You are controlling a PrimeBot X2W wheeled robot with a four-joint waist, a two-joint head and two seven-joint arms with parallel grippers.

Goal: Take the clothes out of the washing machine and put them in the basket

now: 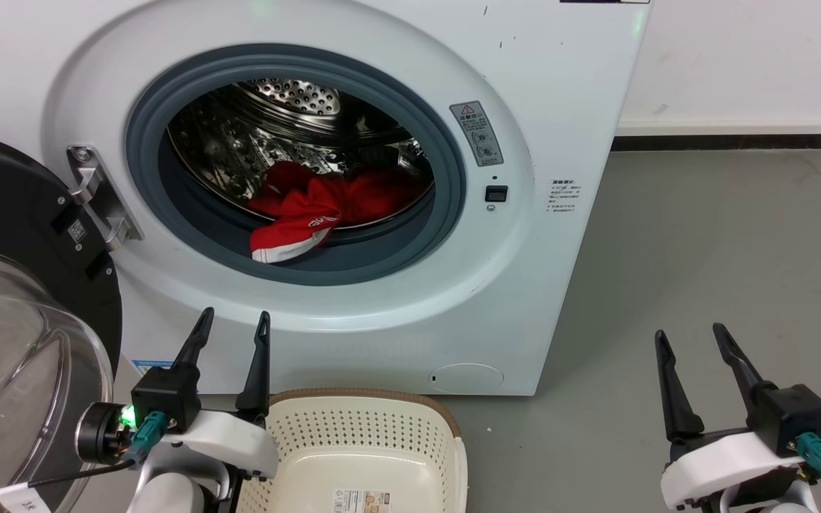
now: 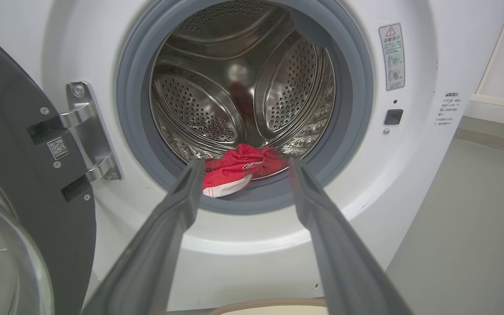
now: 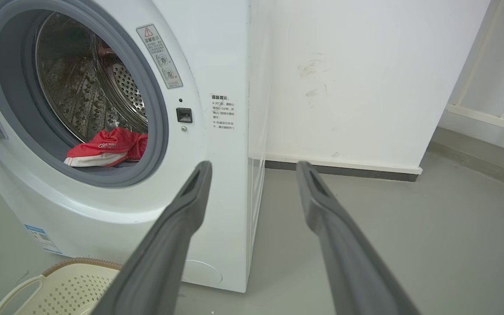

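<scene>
Lying at the front edge of the drum (image 1: 275,135), red clothes (image 1: 318,203), white trim draped onto the grey door seal (image 1: 382,256) of the open washing machine (image 1: 546,107), cream basket (image 1: 360,434) on the floor (image 1: 703,249) below, left gripper (image 1: 236,317) and right gripper (image 1: 688,329) spread wide, empty

Washing machine (image 1: 539,107): stands on the floor (image 1: 703,249), with the wall (image 1: 738,57) behind it and running on to its right. Door (image 1: 18,235): hung on a hinge (image 1: 100,192) at the left of the seal (image 1: 382,263), swung out to the left. Clothes (image 1: 318,203): in the drum (image 1: 289,100), at its bottom near the front, one edge lying out over the lower seal. Sticker (image 1: 478,133): on the machine's face, right of the seal. Basket (image 1: 382,427): on the floor just before the machine, below the seal. Left gripper (image 1: 235,313): at the basket's left side, between basket and door. Right gripper (image 1: 689,330): well to the right, over the floor past the machine's right corner.
</scene>
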